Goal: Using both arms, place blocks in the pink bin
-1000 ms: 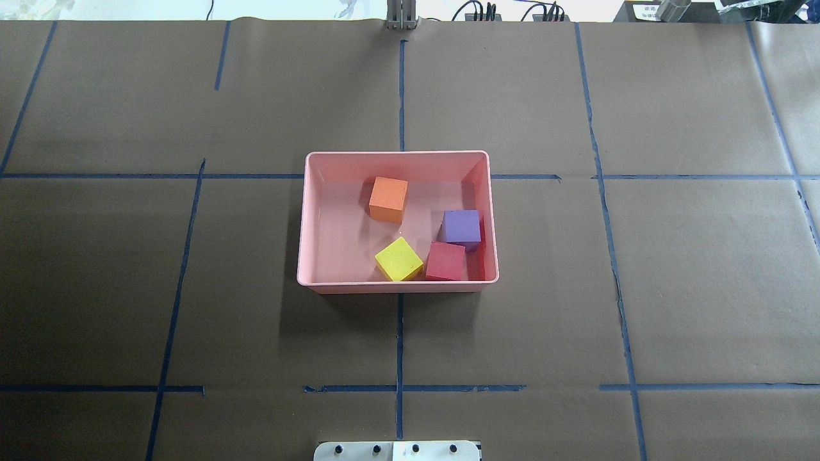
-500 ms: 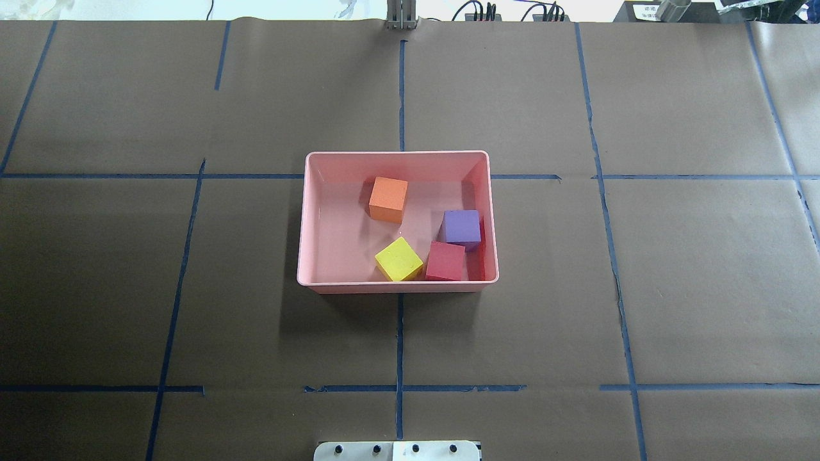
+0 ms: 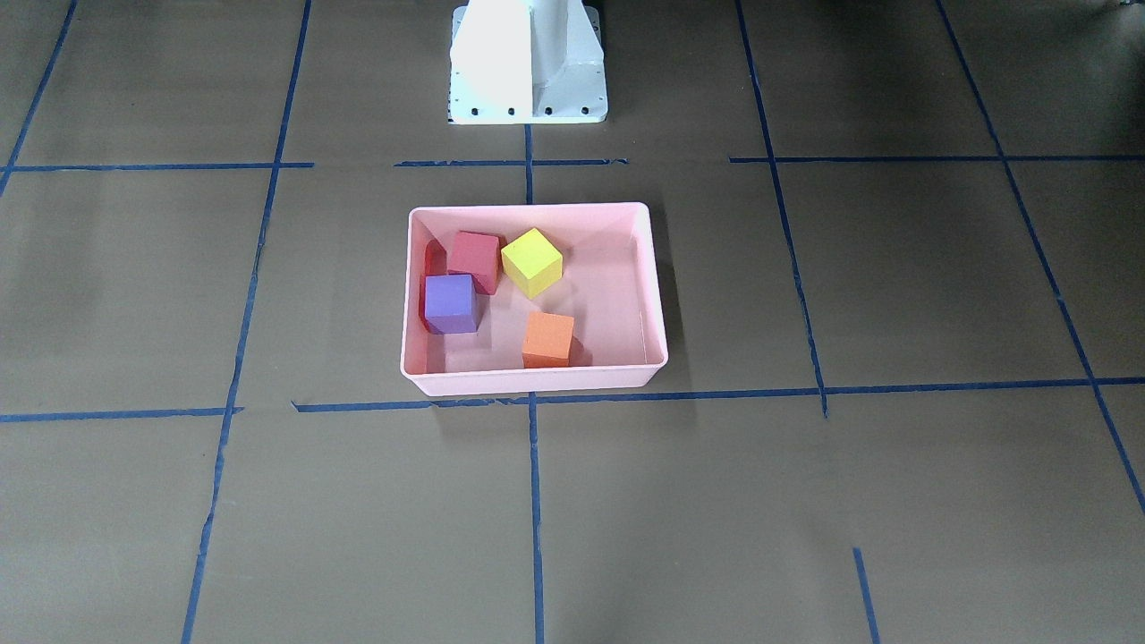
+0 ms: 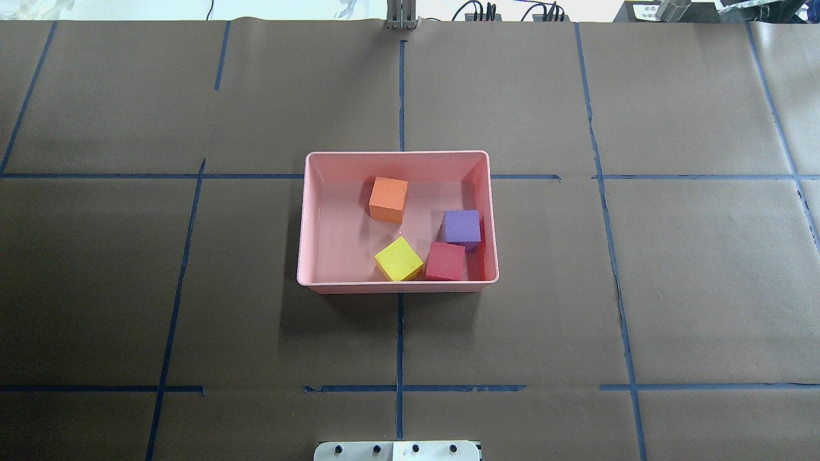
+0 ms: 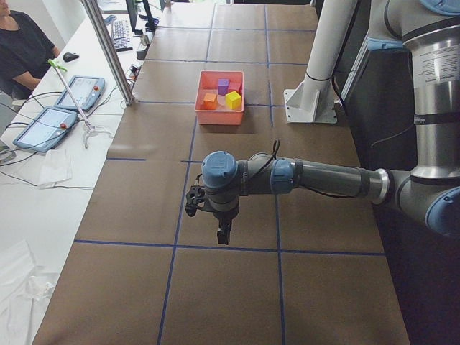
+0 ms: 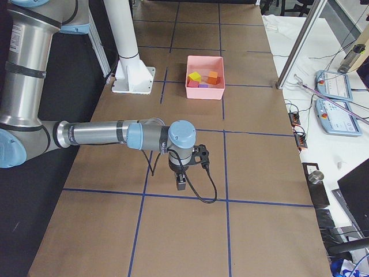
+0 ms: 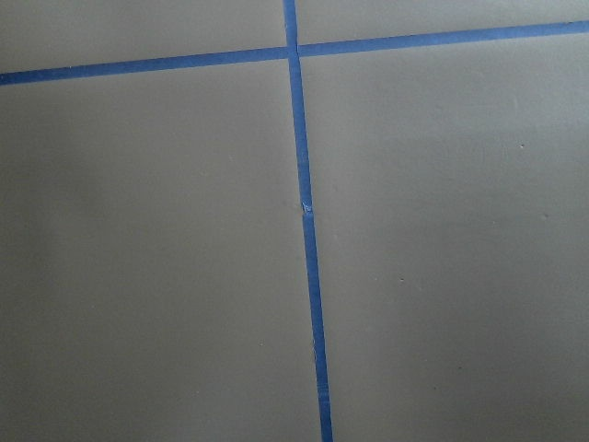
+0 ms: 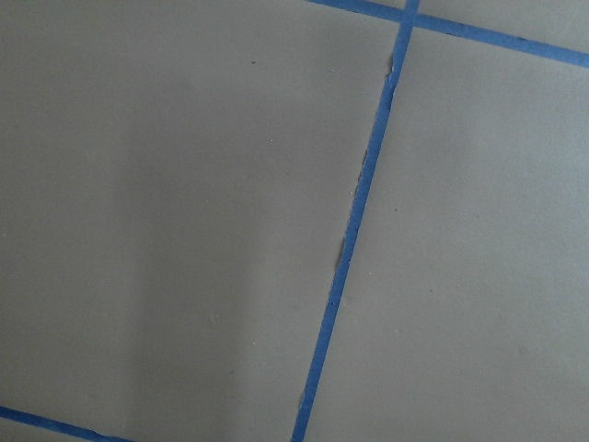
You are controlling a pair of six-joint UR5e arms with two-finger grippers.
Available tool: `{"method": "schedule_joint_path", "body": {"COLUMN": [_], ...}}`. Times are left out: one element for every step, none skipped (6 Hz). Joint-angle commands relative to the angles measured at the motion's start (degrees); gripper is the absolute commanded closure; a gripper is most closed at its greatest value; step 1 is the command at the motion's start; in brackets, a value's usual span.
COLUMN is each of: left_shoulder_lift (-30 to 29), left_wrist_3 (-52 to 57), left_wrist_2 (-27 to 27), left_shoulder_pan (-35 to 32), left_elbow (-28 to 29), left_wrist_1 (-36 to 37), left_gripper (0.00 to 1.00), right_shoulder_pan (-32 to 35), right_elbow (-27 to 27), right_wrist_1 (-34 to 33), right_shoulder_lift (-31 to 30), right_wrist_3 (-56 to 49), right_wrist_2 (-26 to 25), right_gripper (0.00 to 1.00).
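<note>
Blue tape lines (image 4: 400,339) grid the brown paper-covered table (image 4: 705,288), and two tablets (image 5: 79,92) lie on a white bench (image 5: 29,212) near a dark-shirted person (image 5: 25,47).

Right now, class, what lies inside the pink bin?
The pink bin holds the orange block, purple block, yellow block and pink-red block. What lies under them is covered.

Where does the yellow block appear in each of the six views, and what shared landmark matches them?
Exterior front-facing: yellow block, upper middle of the pink bin.
Overhead exterior: block by the bin's bottom wall.
Exterior left: block in the bin's lower right.
Exterior right: block in the bin's left part.
Both wrist views: not in them.
Landmark: the pink-red block right beside it.
</note>
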Motion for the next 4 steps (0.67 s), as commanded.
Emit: {"method": "schedule_joint_path", "body": {"left_shoulder_lift": [0.0,-0.2,-0.1,-0.1], "left_wrist_3": [0.0,0.1,0.2,0.2], "left_wrist_2": [0.0,0.1,0.0,0.0], "left_shoulder_pan": [0.0,0.0,0.0,0.0], "left_elbow": [0.0,-0.1,-0.3,-0.3], "left_wrist_1": [0.0,0.0,0.0,0.0], "left_gripper": [0.00,0.00,0.00,0.00], "right_shoulder_pan": [0.0,0.0,0.1,0.6], "right_elbow": [0.0,0.3,0.3,1.3], "right_wrist_1": [-0.4,-0.4,-0.3,-0.1], "right_shoulder_lift": [-0.4,-0.9,-1.6,-2.4], "right_wrist_3": [-1.1,-1.1,-1.1,-1.1], "right_wrist_2": [-0.9,1.3,2.3,2.4], "right_gripper": [0.00,0.00,0.00,0.00]}}
